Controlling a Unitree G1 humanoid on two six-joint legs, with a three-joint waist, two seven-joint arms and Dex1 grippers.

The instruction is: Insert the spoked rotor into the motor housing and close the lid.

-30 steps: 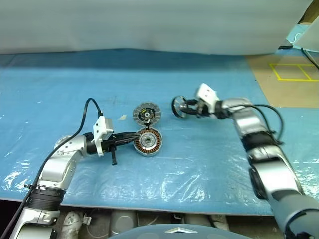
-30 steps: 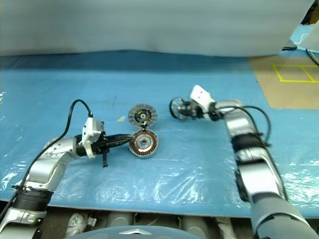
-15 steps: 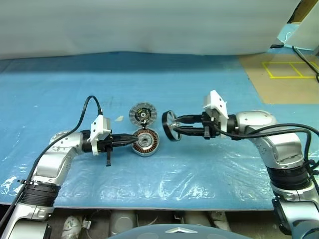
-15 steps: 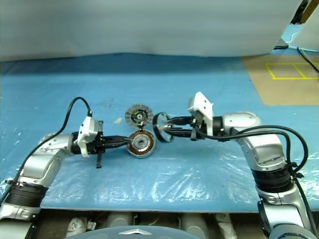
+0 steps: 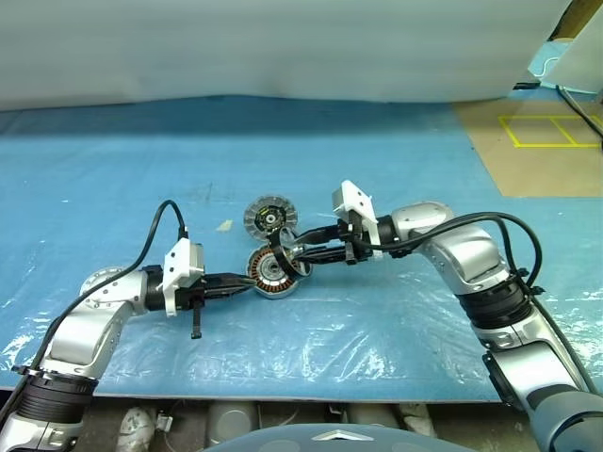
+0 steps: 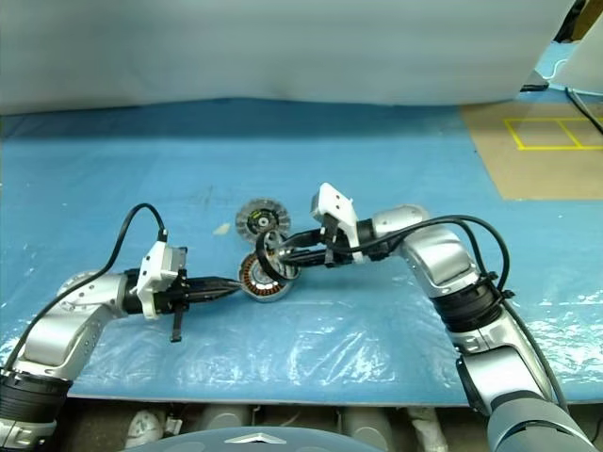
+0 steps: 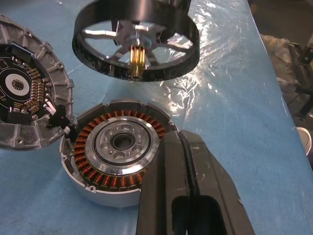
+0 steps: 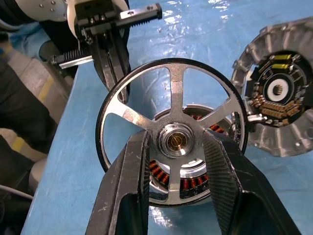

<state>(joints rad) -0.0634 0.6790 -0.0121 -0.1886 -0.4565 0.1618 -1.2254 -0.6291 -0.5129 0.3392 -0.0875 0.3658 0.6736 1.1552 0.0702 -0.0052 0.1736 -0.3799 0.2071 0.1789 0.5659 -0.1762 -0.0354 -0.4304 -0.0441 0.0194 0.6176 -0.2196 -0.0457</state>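
Black-rimmed spoked rotor point(image 5: 279, 254), clamped in right gripper point(image 5: 292, 252), swung in from 2 o'clock, now over motor housing point(image 5: 267, 275); left gripper point(image 5: 247, 279) clenched empty at housing's 9 o'clock; insertion next.

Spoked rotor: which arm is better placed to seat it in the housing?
Right. The right gripper holds the spoked rotor just above the motor housing; the left gripper, shut, only touches the housing's side.
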